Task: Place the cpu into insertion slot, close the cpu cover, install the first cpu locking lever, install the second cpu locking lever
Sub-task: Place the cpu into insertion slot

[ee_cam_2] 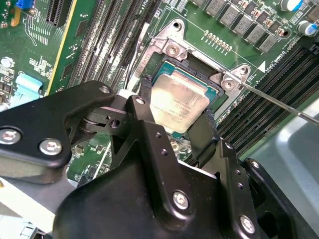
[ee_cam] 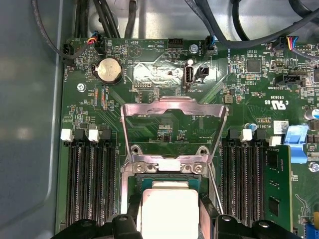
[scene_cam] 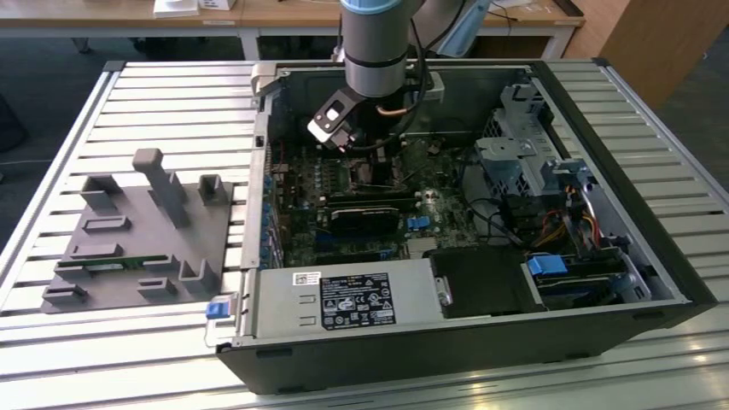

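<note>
Cpu (ee_cam_2: 178,102) pinched in the claw (ee_cam_2: 175,110) at the insertion slot (ee_cam_2: 172,63).
In the second wrist view two matte black fingers (ee_cam_2: 143,107) close on opposite edges of its pale, brushed-metal top. It lies within the slot's dark square frame, though I cannot tell whether it is fully seated. In the first wrist view the cpu cover (ee_cam: 174,107), a thin shiny silver frame with a square window, is swung open, tilted up off the green motherboard (ee_cam: 159,59). A thin steel lever (ee_cam_2: 279,105) runs out from the slot's corner. In the exterior view the arm (scene_cam: 376,43) reaches down into the open black computer case (scene_cam: 456,359) on a ribbed metal tabletop (scene_cam: 137,94).
</note>
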